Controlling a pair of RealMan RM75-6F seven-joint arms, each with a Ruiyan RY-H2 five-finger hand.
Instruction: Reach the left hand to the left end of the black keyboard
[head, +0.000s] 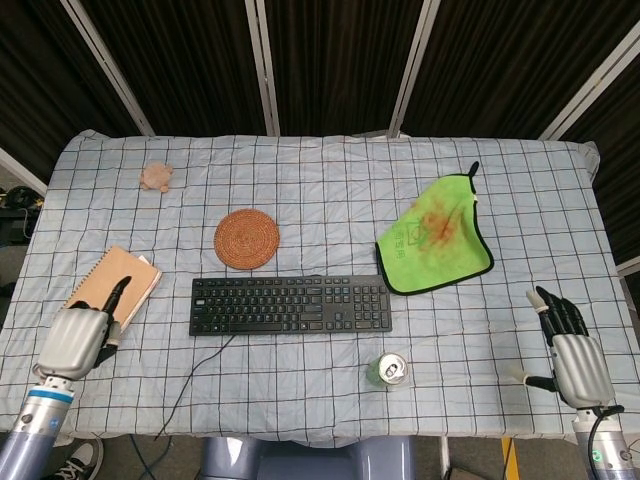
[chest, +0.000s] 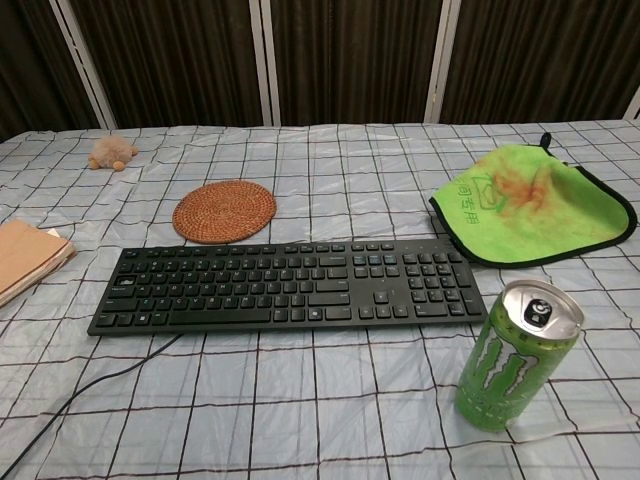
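The bench (head: 330, 190) is covered by a pale blue checked cloth. On it, in the near middle, the black keyboard (head: 290, 305) lies lengthwise left to right, its cable (head: 190, 390) trailing off the near edge from under its left part. The keyboard's left end sits just right of the brown notebook (head: 110, 298), with a strip of cloth between them.

The green cloth (head: 435, 240), stained orange in its middle, lies spread to the far right of the keyboard, its near left corner close to the keyboard's right end. The round woven coaster (head: 246, 238) lies just beyond the keyboard's left half. The green drink can (chest: 512, 358) stands upright near the keyboard's right end, on the near side.

The left robot hand (head: 80, 335) hangs over the near corner of the notebook, index finger pointing far and the other fingers curled, holding nothing; it is left of the keyboard's left end and not touching it. The right robot hand (head: 570, 350) is at the near right edge of the bench, fingers extended side by side, empty, well apart from the keyboard.

A small tan plush toy (head: 156, 177) sits at the far left.
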